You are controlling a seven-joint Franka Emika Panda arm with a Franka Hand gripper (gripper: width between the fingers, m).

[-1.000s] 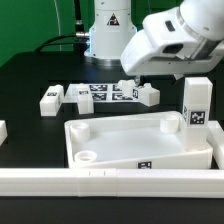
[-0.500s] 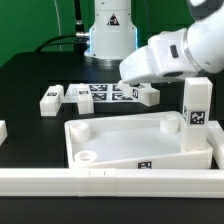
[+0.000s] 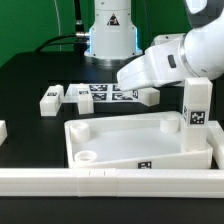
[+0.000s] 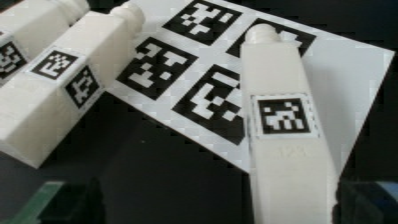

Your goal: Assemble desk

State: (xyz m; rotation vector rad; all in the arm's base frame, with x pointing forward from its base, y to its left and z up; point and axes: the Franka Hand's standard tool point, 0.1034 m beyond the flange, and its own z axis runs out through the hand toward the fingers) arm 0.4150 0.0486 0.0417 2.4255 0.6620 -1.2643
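The desk top (image 3: 120,135), a white rimmed tray, lies near the front. One white tagged leg (image 3: 197,105) stands upright at its corner on the exterior view's right. Two legs (image 3: 50,100) (image 3: 80,95) lie behind the top, toward the exterior view's left. Another leg (image 3: 148,95) lies at the edge of the marker board (image 3: 108,93). My gripper (image 3: 133,88) hangs low over that leg, its fingers mostly hidden by the hand. In the wrist view the gripper (image 4: 214,212) is open and empty. That leg (image 4: 285,130) runs between the fingers, close to one of them.
A long white border rail (image 3: 100,181) runs along the front, with a short white piece (image 3: 3,130) at the exterior view's left. The robot base (image 3: 110,30) stands at the back. In the wrist view two more legs (image 4: 71,80) lie beside the marker board (image 4: 178,75).
The arm has come down and toward the exterior view's left, bringing the hand low over the leg beside the marker board. No part has moved.
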